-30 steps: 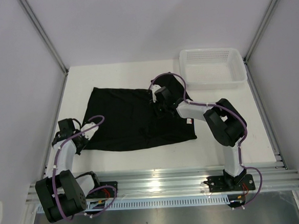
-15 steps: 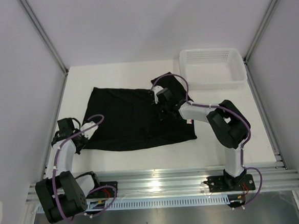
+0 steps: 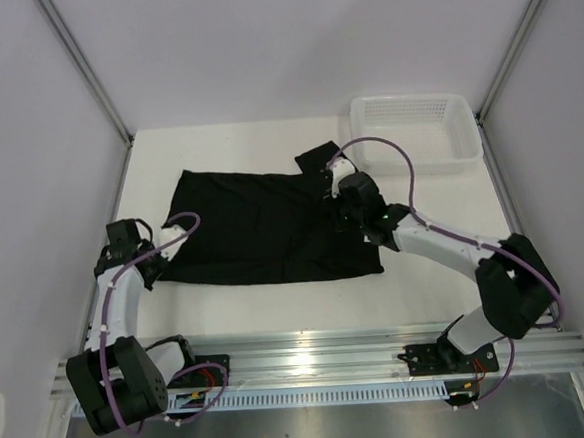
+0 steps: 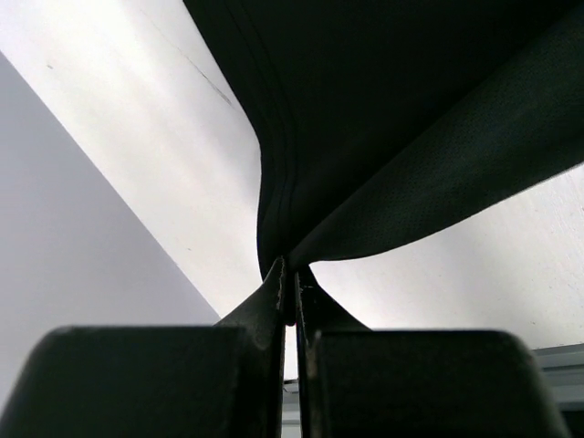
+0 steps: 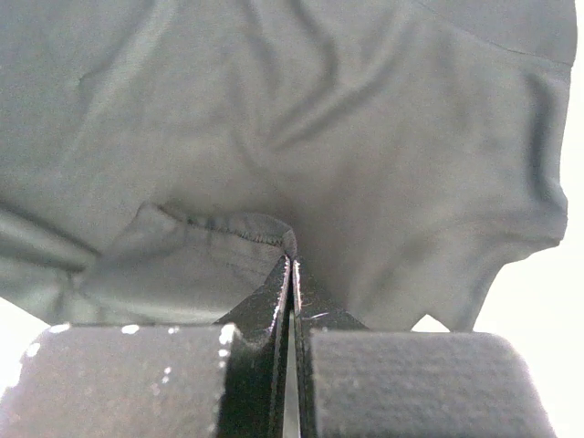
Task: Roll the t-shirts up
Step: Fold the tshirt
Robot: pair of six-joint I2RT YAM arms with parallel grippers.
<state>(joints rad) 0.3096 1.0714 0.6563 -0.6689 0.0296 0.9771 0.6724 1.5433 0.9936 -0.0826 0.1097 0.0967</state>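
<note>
A plain black t-shirt (image 3: 262,226) lies spread across the middle of the white table. My left gripper (image 3: 153,269) is shut on the shirt's near-left corner; in the left wrist view the hemmed fabric (image 4: 365,137) rises from the pinched jaws (image 4: 292,278). My right gripper (image 3: 343,207) is shut on a hemmed fold of the shirt near its right end; in the right wrist view the stitched fold (image 5: 228,228) sits at the jaw tips (image 5: 292,260), with wrinkled cloth beyond. A sleeve (image 3: 318,160) sticks out at the far right.
A white mesh basket (image 3: 416,130) stands at the back right corner, just behind the right arm's cable. Grey walls (image 3: 26,147) close in both sides. A metal rail (image 3: 312,363) runs along the near edge.
The right arm has swung out to the right and its gripper has moved right and slightly nearer with the fold, pulling the shirt flatter. The left gripper has shifted slightly back.
</note>
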